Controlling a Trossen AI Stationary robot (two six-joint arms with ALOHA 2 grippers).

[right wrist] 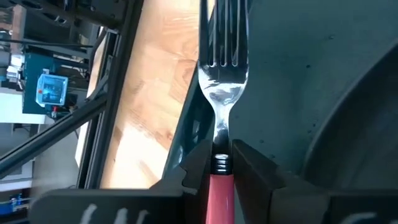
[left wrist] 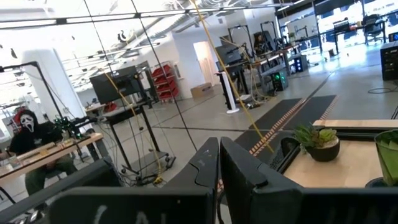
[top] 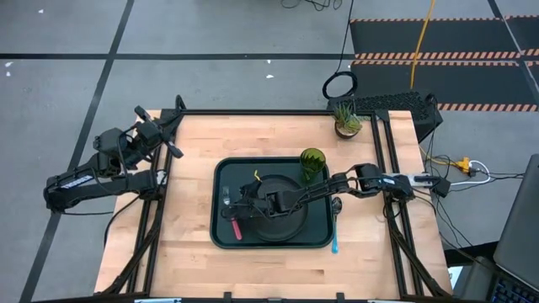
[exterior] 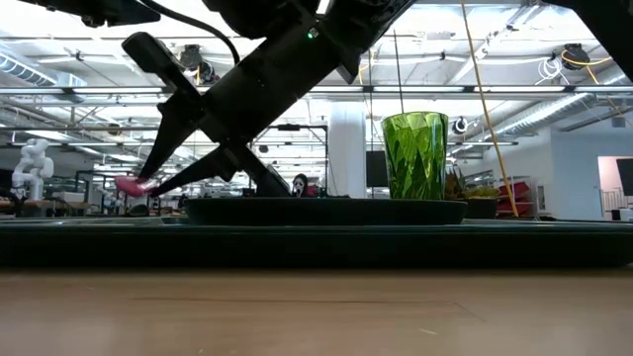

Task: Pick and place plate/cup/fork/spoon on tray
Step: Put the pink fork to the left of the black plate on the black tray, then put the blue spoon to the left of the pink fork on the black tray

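The dark green tray lies mid-table. The dark plate rests on its floor, and the green cup stands upright at its far right corner. The red-handled fork is at the tray's left side with my right gripper shut on it, the arm reaching over the plate from the right. The blue-handled spoon lies flat on the wood just right of the tray. My left gripper is shut on nothing, raised over the table's far left corner. My right gripper pinches the fork between its two fingers at the top of the red handle, where the metal neck begins. The fingers slant down from the table's right and lie across the fork. The tines lie over the tray floor beside its left rim.
A small potted plant stands at the table's far right corner. Black frame rails run along the left and right sides. Bare wood shows in front of and behind the tray.
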